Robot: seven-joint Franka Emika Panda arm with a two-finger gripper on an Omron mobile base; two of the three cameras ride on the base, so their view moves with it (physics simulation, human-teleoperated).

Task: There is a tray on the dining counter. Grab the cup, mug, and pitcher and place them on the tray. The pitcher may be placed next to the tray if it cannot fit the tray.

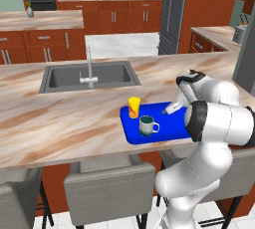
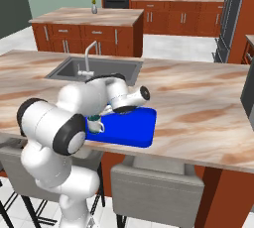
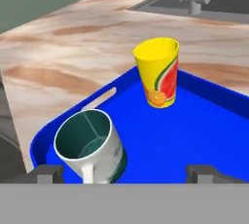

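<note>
The bright blue tray [image 1: 169, 123] [image 2: 134, 125] [image 3: 194, 135] lies near the front edge of the dining counter [image 1: 60, 123]. The yellow cup [image 1: 133, 107] [image 3: 158, 72] stands upright at the tray's far left corner. The white mug [image 1: 147, 125] [image 2: 95, 124] [image 3: 92, 145] with its teal inside stands on the tray nearer me. My gripper [image 1: 170, 109] [image 3: 125, 174] hovers open just above the tray, right of the mug, holding nothing. The pitcher is out of view.
The steel sink [image 1: 89, 76] and its faucet [image 1: 89, 68] lie behind the tray to the left. Grey stools [image 1: 109, 185] stand under the counter's front edge. Bare counter stretches to the right of the tray [image 2: 198, 108].
</note>
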